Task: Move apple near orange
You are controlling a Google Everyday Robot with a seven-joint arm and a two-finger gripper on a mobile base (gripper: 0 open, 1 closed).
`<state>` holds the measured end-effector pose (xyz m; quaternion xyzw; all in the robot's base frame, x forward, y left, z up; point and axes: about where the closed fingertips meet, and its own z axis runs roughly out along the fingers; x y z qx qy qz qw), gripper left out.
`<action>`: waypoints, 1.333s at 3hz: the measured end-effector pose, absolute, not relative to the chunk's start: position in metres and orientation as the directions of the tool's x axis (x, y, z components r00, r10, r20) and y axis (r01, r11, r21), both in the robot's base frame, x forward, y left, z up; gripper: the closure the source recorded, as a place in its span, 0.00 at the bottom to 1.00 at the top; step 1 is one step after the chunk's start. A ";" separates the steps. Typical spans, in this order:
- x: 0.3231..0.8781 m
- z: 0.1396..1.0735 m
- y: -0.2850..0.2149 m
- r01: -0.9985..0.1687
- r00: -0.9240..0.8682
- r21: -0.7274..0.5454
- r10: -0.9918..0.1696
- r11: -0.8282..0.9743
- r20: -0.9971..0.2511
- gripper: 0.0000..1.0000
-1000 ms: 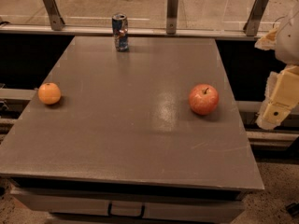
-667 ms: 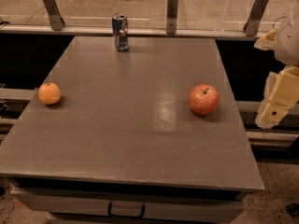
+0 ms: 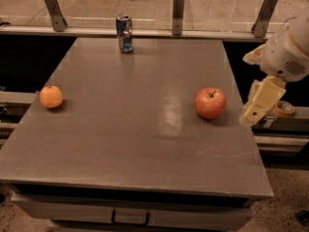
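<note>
The red apple point(image 3: 210, 103) with a short dark stem sits on the right side of the grey table point(image 3: 135, 144). The small orange point(image 3: 51, 96) sits at the table's left edge, far from the apple. My gripper point(image 3: 252, 114) hangs from the white arm at the table's right edge, just right of the apple and not touching it. It holds nothing that I can see.
A blue soda can point(image 3: 125, 33) stands upright at the back of the table, left of centre. A railing with metal posts point(image 3: 178, 13) runs behind the table. A roll of tape point(image 3: 282, 108) lies on a ledge to the right, behind the gripper.
My gripper has moved left, from beyond the table's right edge toward the apple. The apple, orange and can have not moved.
</note>
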<state>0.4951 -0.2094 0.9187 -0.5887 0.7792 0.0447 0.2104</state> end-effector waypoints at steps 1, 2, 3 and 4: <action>0.510 0.898 -0.198 -0.944 -0.216 -0.132 -0.867 0.304 -0.450 0.00; 0.515 0.880 -0.182 -0.955 -0.192 -0.098 -0.835 0.280 -0.516 0.00; 0.522 0.864 -0.175 -0.958 -0.191 -0.070 -0.804 0.277 -0.564 0.00; 0.528 0.855 -0.165 -0.962 -0.190 -0.043 -0.774 0.270 -0.604 0.18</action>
